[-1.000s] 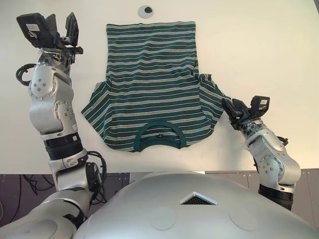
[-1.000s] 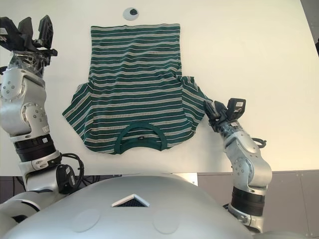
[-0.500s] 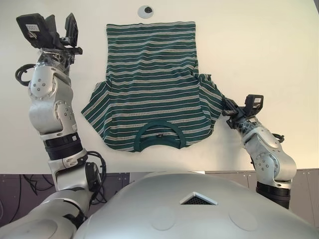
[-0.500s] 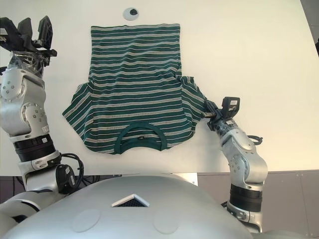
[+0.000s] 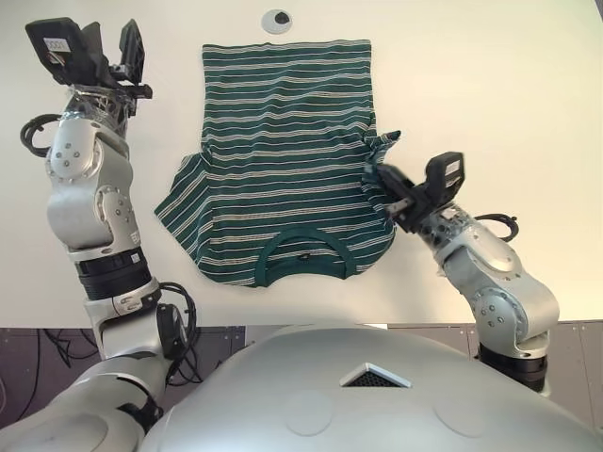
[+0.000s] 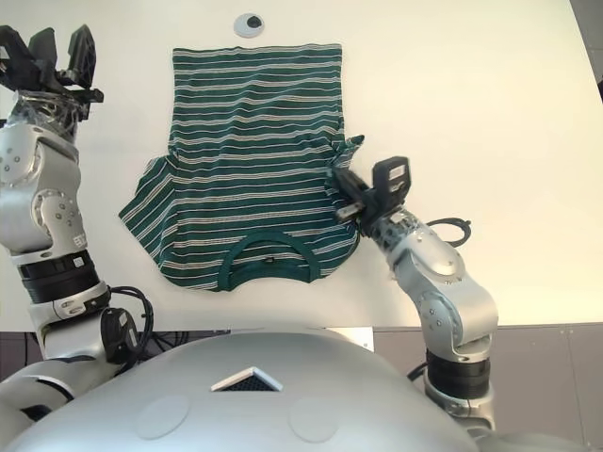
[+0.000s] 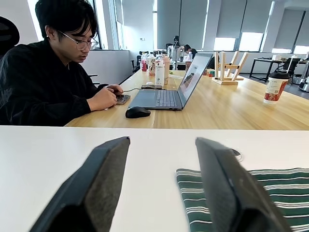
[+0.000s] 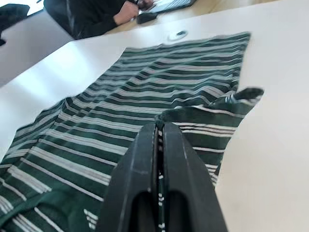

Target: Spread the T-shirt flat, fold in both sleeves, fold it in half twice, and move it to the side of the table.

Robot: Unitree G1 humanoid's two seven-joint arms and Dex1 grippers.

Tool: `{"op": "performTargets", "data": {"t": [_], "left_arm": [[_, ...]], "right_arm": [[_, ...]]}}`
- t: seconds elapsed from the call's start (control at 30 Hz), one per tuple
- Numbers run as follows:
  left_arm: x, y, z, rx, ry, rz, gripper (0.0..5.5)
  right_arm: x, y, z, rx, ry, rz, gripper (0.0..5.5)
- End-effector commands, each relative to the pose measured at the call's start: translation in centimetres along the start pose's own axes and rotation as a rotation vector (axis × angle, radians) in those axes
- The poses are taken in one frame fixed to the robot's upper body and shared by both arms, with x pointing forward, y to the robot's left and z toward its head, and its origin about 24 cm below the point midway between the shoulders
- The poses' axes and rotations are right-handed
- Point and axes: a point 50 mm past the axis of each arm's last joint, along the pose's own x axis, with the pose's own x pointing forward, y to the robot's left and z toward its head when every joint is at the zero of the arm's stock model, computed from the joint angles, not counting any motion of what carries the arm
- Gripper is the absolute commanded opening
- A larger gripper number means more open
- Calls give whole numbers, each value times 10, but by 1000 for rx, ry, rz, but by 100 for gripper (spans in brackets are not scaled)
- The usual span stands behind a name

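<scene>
A dark green T-shirt with white stripes (image 5: 283, 141) lies on the white table (image 5: 490, 94), collar (image 5: 304, 247) towards me and hem at the far side. Its left sleeve (image 5: 179, 202) is spread outward. My right gripper (image 5: 377, 176) is shut on the right sleeve (image 5: 388, 143), holding that cloth folded inward over the shirt's right side. In the right wrist view the fingers (image 8: 145, 150) are pressed together, with striped fabric caught at the tips. My left gripper (image 5: 94, 52) is held open above the table, off the shirt's far left corner, with nothing in it.
A small round grey disc (image 5: 276, 21) sits in the table just beyond the shirt's hem. Bare table extends to the right of the shirt and to its left. The table's front edge (image 5: 377, 325) runs close below the collar.
My right gripper shut on the right sleeve and carried it leftward over the shirt body. The left arm shifted only slightly.
</scene>
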Motion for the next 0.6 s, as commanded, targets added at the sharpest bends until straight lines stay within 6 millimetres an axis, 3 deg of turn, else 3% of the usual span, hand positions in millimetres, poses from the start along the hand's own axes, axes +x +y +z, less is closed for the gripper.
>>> {"op": "performTargets", "data": {"t": [0.03, 0.4, 0.6], "left_arm": [[4, -4, 2, 11, 10, -33, 250], [9, -9, -2, 11, 40, -67, 250], [10, -10, -4, 8, 47, -68, 250]], "right_arm": [[0, 6, -7, -55, 58, 33, 4], [16, 20, -22, -133, 119, 114, 4], [19, 26, -21, -197, 141, 177, 114]]}}
